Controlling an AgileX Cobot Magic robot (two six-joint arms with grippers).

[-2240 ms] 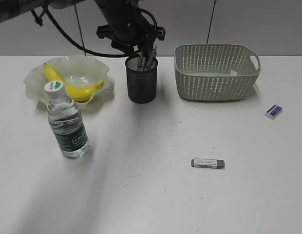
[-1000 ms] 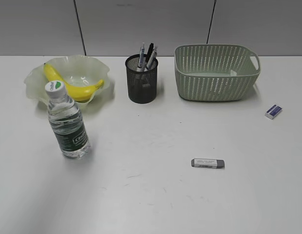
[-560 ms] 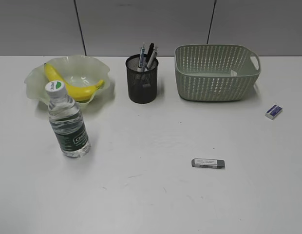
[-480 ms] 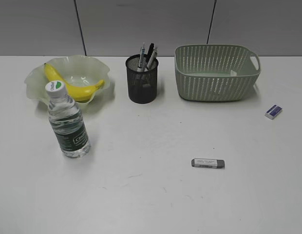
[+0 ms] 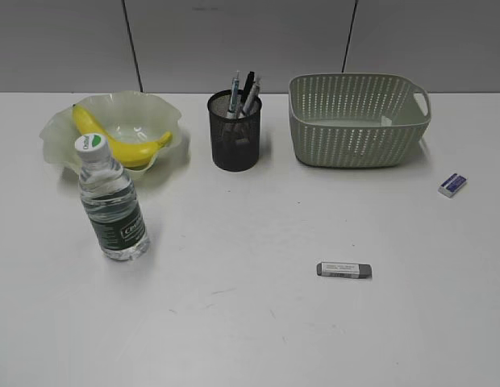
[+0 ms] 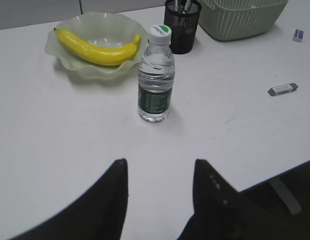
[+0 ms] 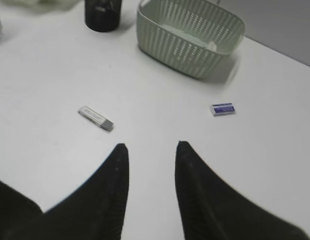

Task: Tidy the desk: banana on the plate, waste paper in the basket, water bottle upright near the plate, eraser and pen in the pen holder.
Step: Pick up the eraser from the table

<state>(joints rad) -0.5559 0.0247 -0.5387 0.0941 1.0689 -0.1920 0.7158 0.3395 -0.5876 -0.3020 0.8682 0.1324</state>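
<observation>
Standing upright on the plain white bench [image 5: 250, 322], the small clear plastic water bottle [image 5: 111, 203] with its dark green label and white cap is just in front of the pale green translucent glass plate [image 5: 56, 133] with the wavy rim. The curved yellow banana [image 5: 121, 143] lies inside that plate. To the right of the plate stands the black metal mesh pen holder [image 5: 235, 137], a few pens [image 5: 243, 89] sticking out of its top. Farther right sits the sage-green perforated plastic basket [image 5: 359, 121]; in the right wrist view a small pale scrap shows against its inner far wall, too blurred to identify. A flat grey eraser [image 5: 344, 270] with a paper sleeve lies on the bare bench, well in front of the basket. A small white eraser with a blue label [image 5: 452, 185] lies to the right of the basket, near the bench edge.

Neither arm appears in the exterior view. The left claw [image 6: 160, 172] hangs over the near bench in front of the bottle, jaws parted with nothing between them. The right claw [image 7: 151, 152] hangs over bare bench between the two erasers, jaws likewise apart and empty.
</observation>
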